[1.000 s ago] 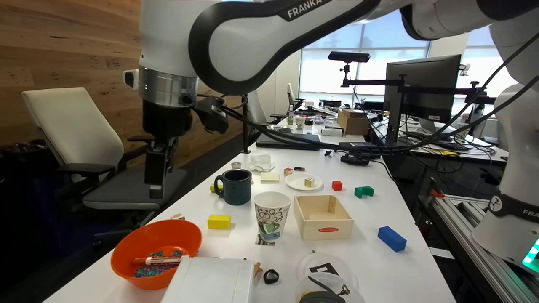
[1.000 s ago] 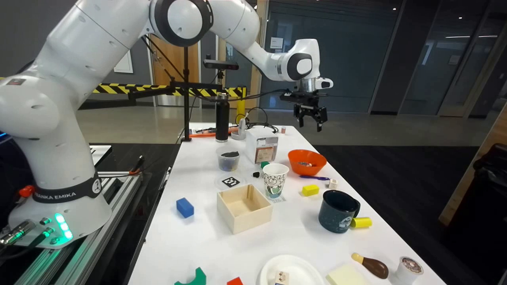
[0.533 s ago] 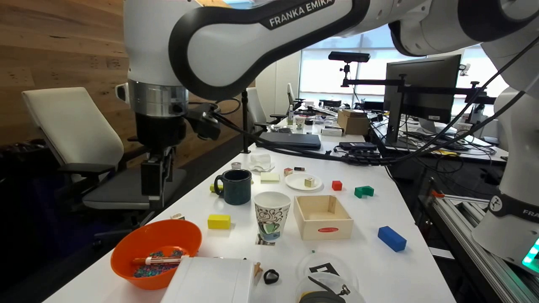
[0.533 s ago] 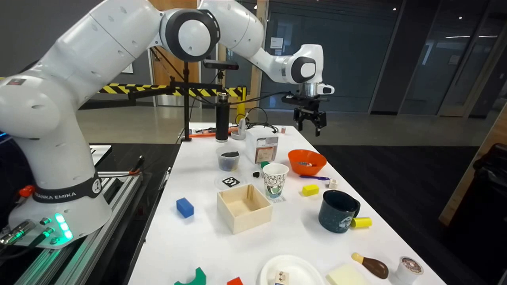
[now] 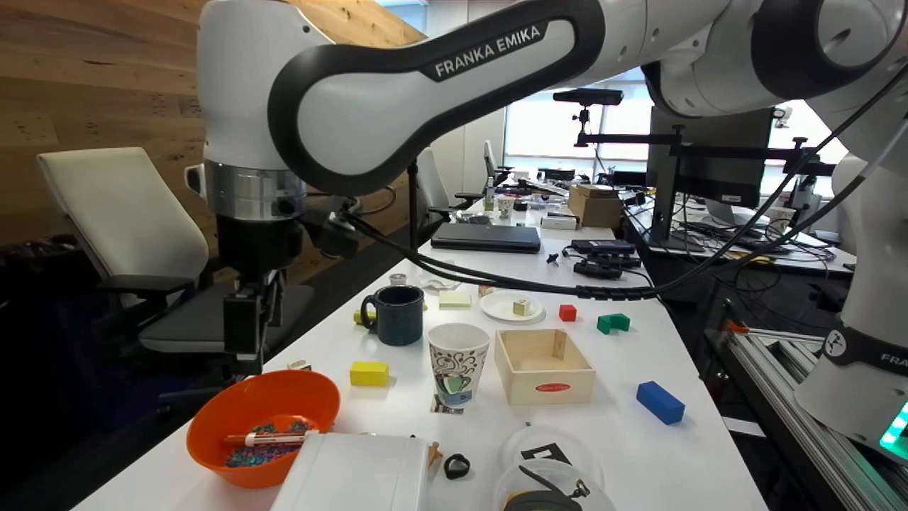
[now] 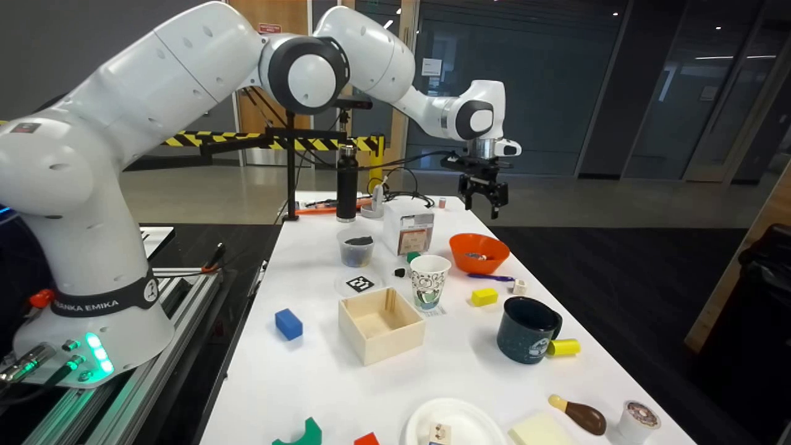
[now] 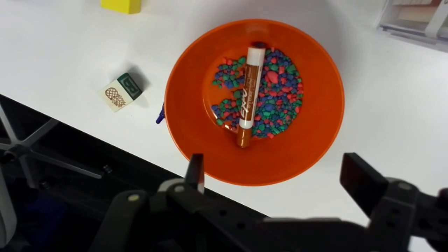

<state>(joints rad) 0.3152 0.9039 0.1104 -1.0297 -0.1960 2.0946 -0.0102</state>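
Wrist view: claw [image 7: 273, 166] spread apart; orange bowl [image 7: 187, 108] near the long edge of the surface [image 7: 70, 45], marker [image 7: 250, 94] lying on coloured gravel [image 7: 278, 96] inside. In an exterior view: yellow block [image 5: 369, 374] near bowl. In an exterior view: claw hangs higher than bowl; dark mug [image 6: 524, 337] near that same edge.

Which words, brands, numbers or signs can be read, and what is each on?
"FRANKA EMIKA": the robot's forearm.
"ANKA EMIKA": the band around its base, first letters hidden.
"EXPO": the marker in the orange bowl.
"dry erase": the same marker.
"B", probably: the pineapple block.
Too small or blurred: red oval on the wooden box, logo on the mug, label on the white box, red door sign, white notice.
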